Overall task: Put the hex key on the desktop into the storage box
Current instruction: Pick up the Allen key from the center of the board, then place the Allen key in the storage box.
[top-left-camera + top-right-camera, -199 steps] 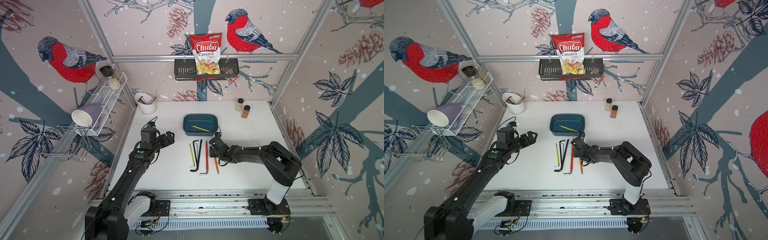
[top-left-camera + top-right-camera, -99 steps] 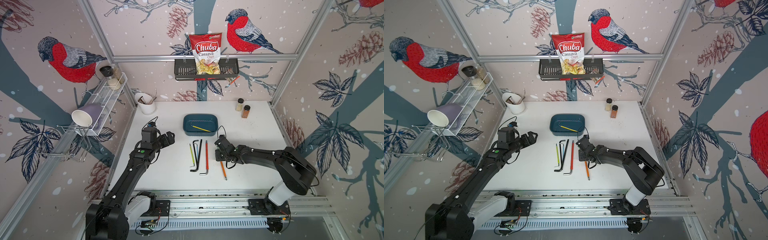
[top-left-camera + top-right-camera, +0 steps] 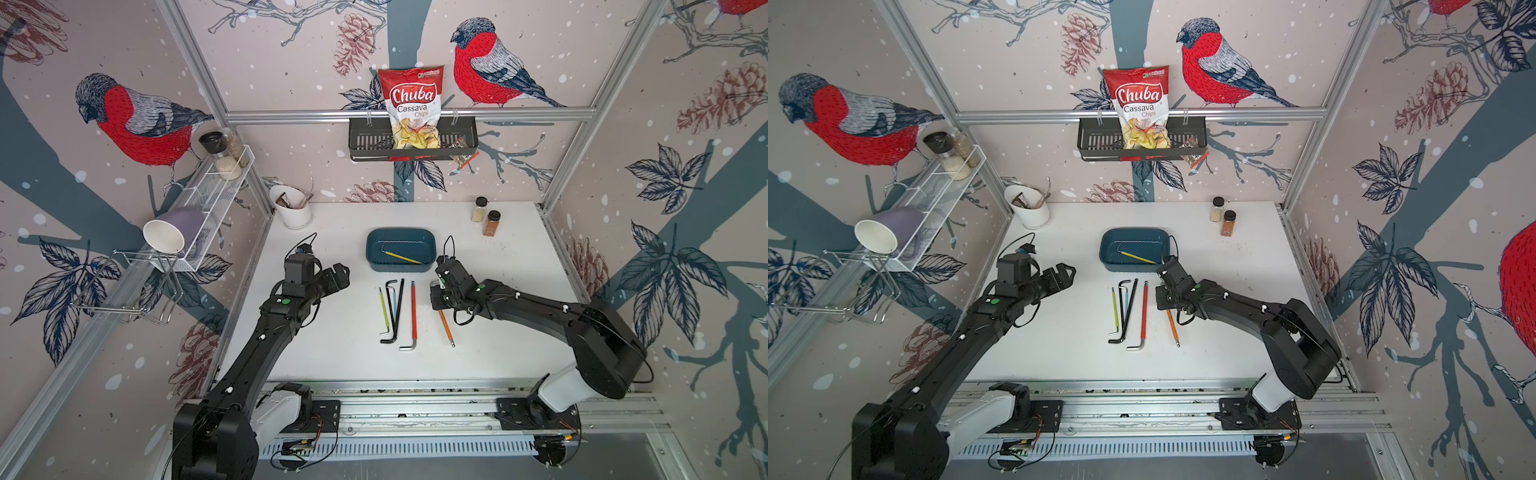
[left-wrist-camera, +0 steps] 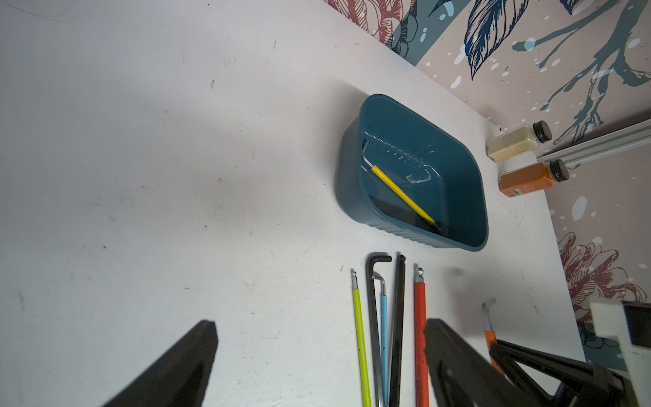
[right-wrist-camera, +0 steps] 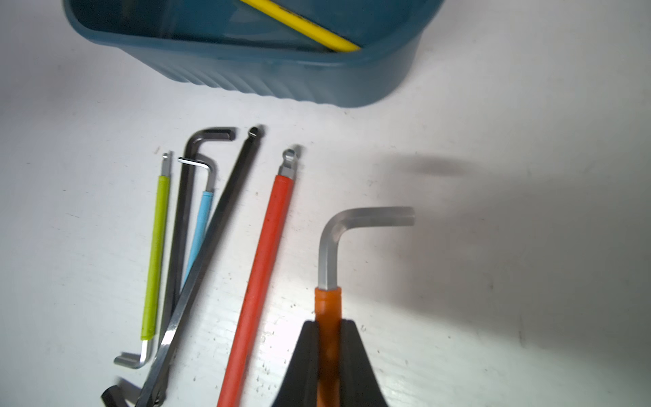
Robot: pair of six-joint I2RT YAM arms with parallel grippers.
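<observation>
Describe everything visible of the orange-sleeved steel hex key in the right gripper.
The orange-sleeved steel hex key is L-shaped: bare silvery bent end, orange plastic sleeve on the shaft. The right gripper is shut on the sleeve near the bend. The key stretches over the white desktop beside the red-sleeved hex key.

Matte black left arm (image 3: pixel 266 332) and right arm (image 3: pixel 540 307) on white bases (image 3: pixel 274 411), bolted to a silver rail (image 3: pixel 415 405) low in the frame.
White screw caps (image 3: pixel 518 295) dot the links, a green dot (image 3: pixel 286 301) marks each wrist, and thin black cables (image 3: pixel 453 248) loop above; left end effector (image 4: pixel 318 324) and right end effector (image 5: pixel 329 322) have plain black wedge-shaped fingers (image 4: pixel 183 359).
</observation>
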